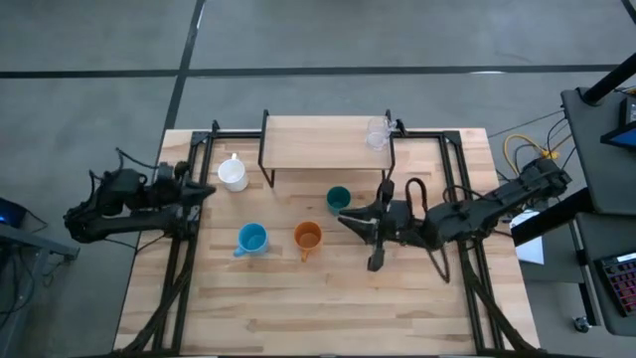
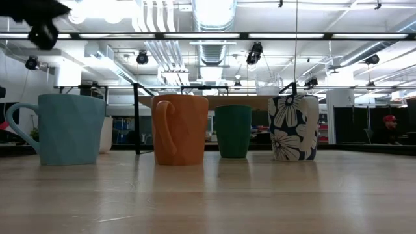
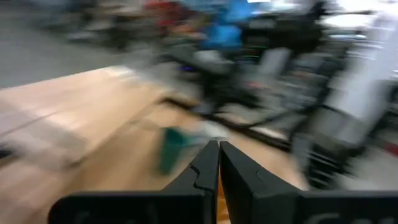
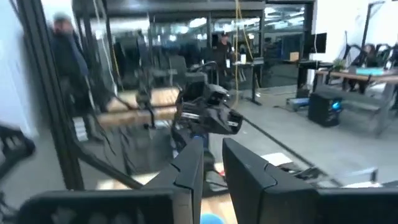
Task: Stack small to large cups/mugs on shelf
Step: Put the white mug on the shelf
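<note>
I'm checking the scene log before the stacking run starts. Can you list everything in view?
shelf: one, light wood on black legs, far side of the table
clear glass: one, on the shelf's right end
white mug: one, on the table, left of the shelf
teal-green cup: one, on the table, in front of the shelf
blue mug: one, light blue, mid-table
orange mug: one, right of the blue mug
floral mug: one, white with dark flowers, right of the teal-green cup in the low view
table: one, light wood
left gripper: shut, near the white mug
right gripper: slightly open, beside the teal-green cup
</note>
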